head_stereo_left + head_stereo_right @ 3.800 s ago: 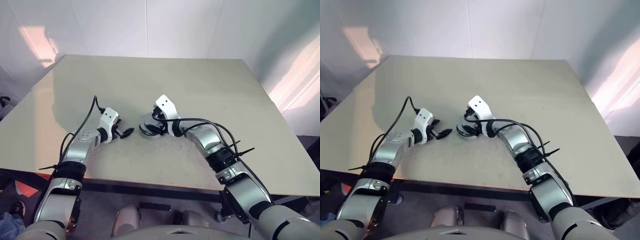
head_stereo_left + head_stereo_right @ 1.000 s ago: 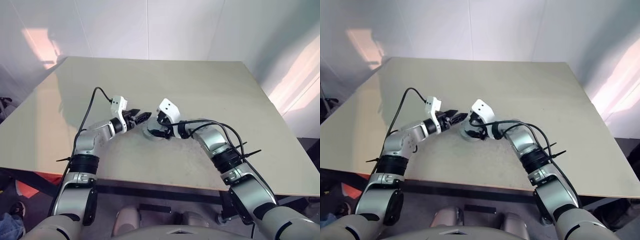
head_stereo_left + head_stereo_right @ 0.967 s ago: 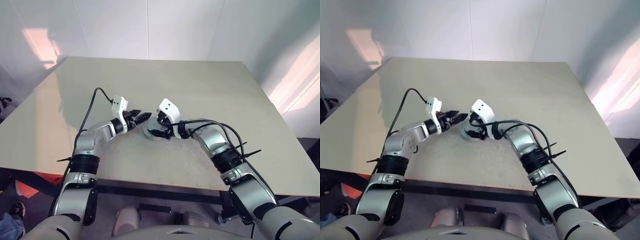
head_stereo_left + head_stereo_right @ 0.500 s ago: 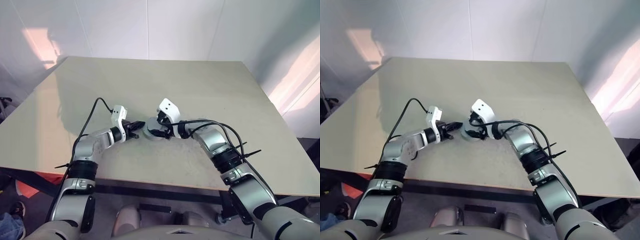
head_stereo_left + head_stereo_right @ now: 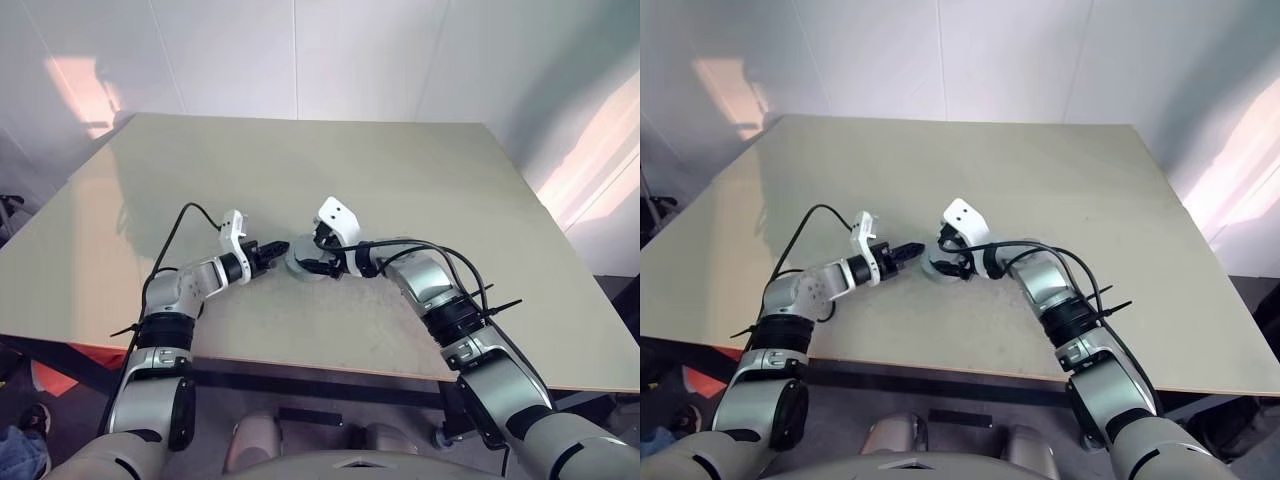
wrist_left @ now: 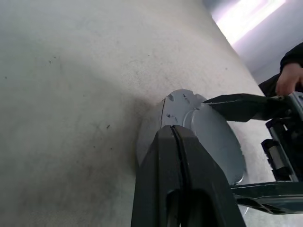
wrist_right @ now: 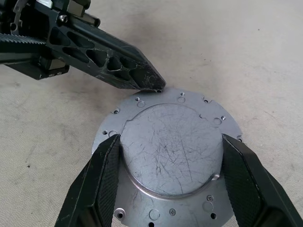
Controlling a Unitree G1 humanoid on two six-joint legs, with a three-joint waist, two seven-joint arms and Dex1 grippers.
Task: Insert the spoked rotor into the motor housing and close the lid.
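Grey metal lid (image 7: 173, 153) already sits flat on the housing on the table (image 5: 420, 180), the right gripper (image 7: 168, 187) straddling its raised middle and the shut left gripper (image 7: 154, 84) touching its rim, so only final seating seems left.

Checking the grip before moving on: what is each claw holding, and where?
Right claw straddles the lid by its raised centre's sides. Left claw, shut, holds nothing.

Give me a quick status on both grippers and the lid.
Left gripper shut, tip at the lid's edge. Right gripper straddles the lid, fingers at its raised centre. Nothing in the way on the table.
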